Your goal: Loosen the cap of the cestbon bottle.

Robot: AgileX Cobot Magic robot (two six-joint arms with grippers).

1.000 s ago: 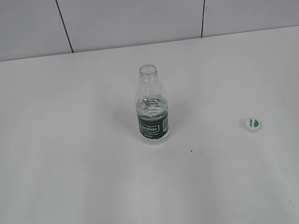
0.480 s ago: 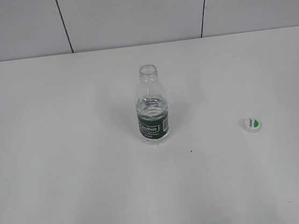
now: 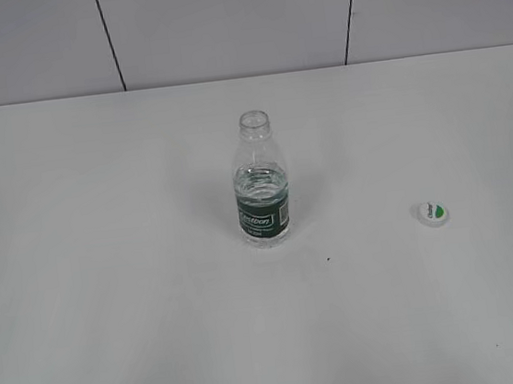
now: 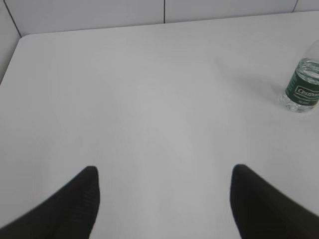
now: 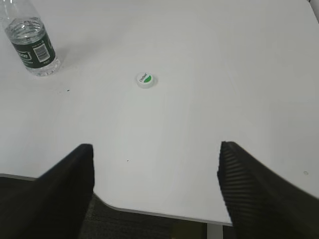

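The cestbon bottle (image 3: 261,187) stands upright mid-table, its neck open with no cap on it, and some water inside. It shows at the right edge of the left wrist view (image 4: 302,85) and at the top left of the right wrist view (image 5: 31,42). The cap (image 3: 433,213) lies apart on the table to the bottle's right, green patch up; it also shows in the right wrist view (image 5: 146,79). My left gripper (image 4: 164,172) is open and empty, far left of the bottle. My right gripper (image 5: 155,149) is open and empty, back over the table's near edge.
The white table (image 3: 107,265) runs back to a grey panelled wall (image 3: 218,20). The table's front edge and rounded corner (image 5: 114,209) show in the right wrist view, with dark floor below. Neither arm shows in the exterior view.
The cap still lies flat in the same spot on the table. The bottle has not moved.
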